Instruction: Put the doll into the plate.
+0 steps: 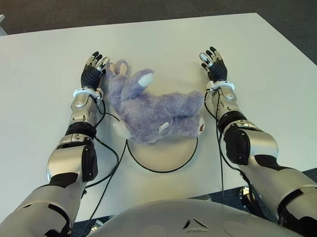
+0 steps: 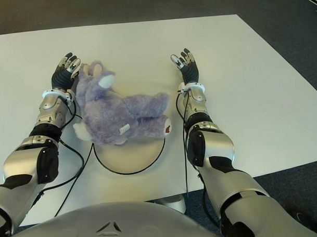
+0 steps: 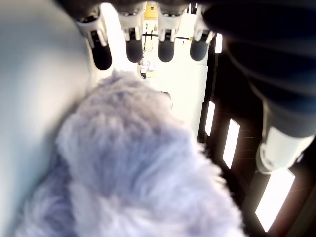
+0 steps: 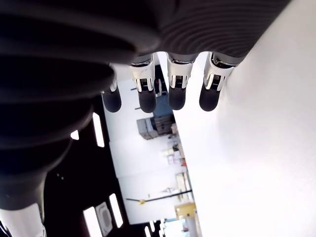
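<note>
Now the doll (image 1: 153, 111) lies across the far rim of the plate (image 1: 162, 157), head overhanging onto bare table (image 1: 271, 68) beside my left hand (image 1: 92, 69), fingers straight and empty, while my right hand (image 1: 214, 63), equally spread, holds nothing, clear table around.

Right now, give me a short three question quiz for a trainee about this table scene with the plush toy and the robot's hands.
1. True or false: the fluffy purple plush doll lies partly over the round white plate with a dark rim.
2. Which hand is beside the doll's head? A) left hand B) right hand
3. Fill in: both hands have their fingers ____ and hold nothing.

Key: 1 true; 2 A; 3 open.
</note>
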